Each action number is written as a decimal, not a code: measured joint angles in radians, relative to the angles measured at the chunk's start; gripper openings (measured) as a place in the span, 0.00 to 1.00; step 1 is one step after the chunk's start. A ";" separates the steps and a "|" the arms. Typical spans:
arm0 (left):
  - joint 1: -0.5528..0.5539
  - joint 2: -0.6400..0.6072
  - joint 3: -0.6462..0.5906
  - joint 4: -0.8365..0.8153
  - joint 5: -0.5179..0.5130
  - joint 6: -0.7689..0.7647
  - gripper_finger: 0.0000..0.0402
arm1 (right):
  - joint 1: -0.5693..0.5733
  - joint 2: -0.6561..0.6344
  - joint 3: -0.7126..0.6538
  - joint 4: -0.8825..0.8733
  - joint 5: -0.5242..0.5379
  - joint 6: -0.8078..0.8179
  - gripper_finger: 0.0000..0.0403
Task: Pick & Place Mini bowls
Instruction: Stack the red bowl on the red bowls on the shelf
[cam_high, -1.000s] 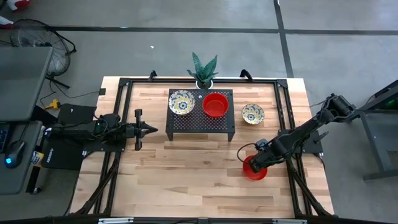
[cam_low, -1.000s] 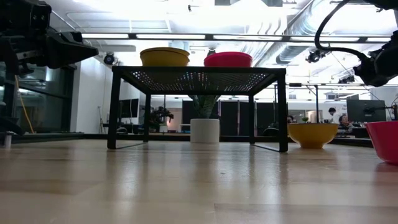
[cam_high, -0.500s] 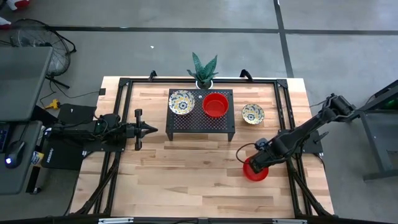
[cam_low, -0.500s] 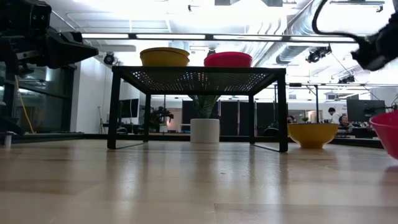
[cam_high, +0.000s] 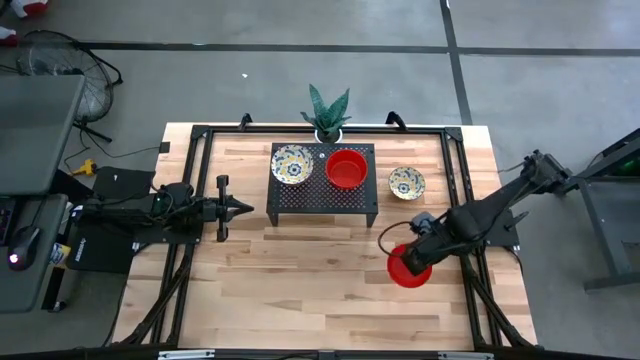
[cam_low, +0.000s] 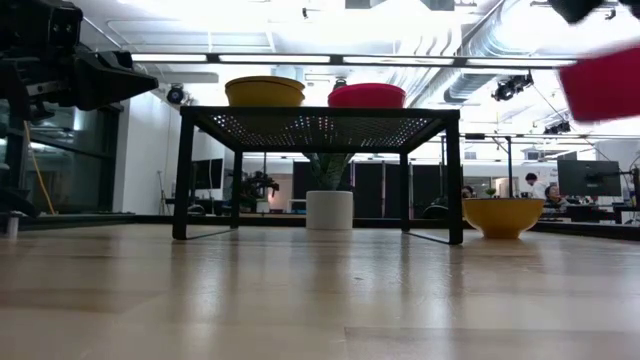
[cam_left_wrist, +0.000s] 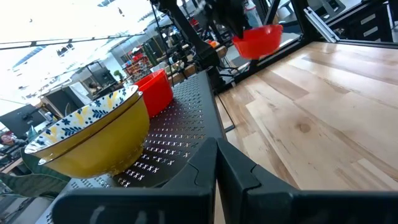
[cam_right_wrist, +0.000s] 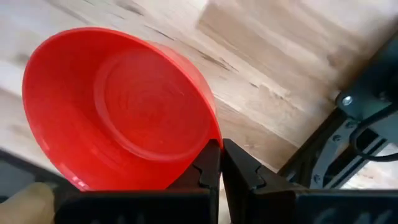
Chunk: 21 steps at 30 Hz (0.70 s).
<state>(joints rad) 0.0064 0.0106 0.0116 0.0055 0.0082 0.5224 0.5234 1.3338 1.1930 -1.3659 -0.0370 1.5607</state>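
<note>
My right gripper (cam_high: 416, 257) is shut on a plain red mini bowl (cam_high: 406, 269) above the table's right near part; in the low view this red bowl (cam_low: 603, 82) hangs well above the tabletop. A second red bowl (cam_high: 346, 169) and a cream-yellow floral bowl (cam_high: 292, 164) stand on their bases on a black mesh stand (cam_high: 322, 200). Another floral bowl (cam_high: 406, 183) sits on the table to the right of the stand. My left gripper (cam_high: 246, 209) waits shut, left of the stand, touching nothing. Another mini bowl is nested under the floral bowl on the stand. My right gripper pinches the red bowl's rim (cam_right_wrist: 213, 135) on the side nearest the arm, the wall between its two fingers (cam_right_wrist: 207, 167). The fingers point almost straight down, the arm reaching in from the table's right. The bowl is lifted clear of the table, its mouth facing up.
A white plant pot (cam_high: 328, 131) with a spiky green plant stands behind the stand at the far edge. A black frame rail (cam_high: 465, 205) runs along the table's right side beside the right arm. Bare wood (cam_high: 300, 270) lies in front of the stand.
My right gripper has risen, carrying the red bowl from the tabletop up clear of it; the bowl tipped a little as it left the wood. It has also shifted slightly toward the table's far side. The fingers stayed shut on the rim.
</note>
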 joint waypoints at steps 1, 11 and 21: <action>0.000 0.000 0.000 0.000 0.000 0.000 0.00 | -0.010 0.000 0.031 -0.023 0.009 -0.016 0.00; 0.000 0.000 0.000 0.000 0.000 0.000 0.00 | -0.169 0.000 0.256 -0.121 0.129 -0.222 0.00; 0.000 0.000 0.000 0.000 0.000 0.000 0.00 | -0.327 0.000 0.340 -0.120 0.155 -0.424 0.00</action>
<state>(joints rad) 0.0066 0.0107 0.0116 0.0053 0.0082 0.5222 0.1967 1.3338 1.5329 -1.4857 0.1177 1.1372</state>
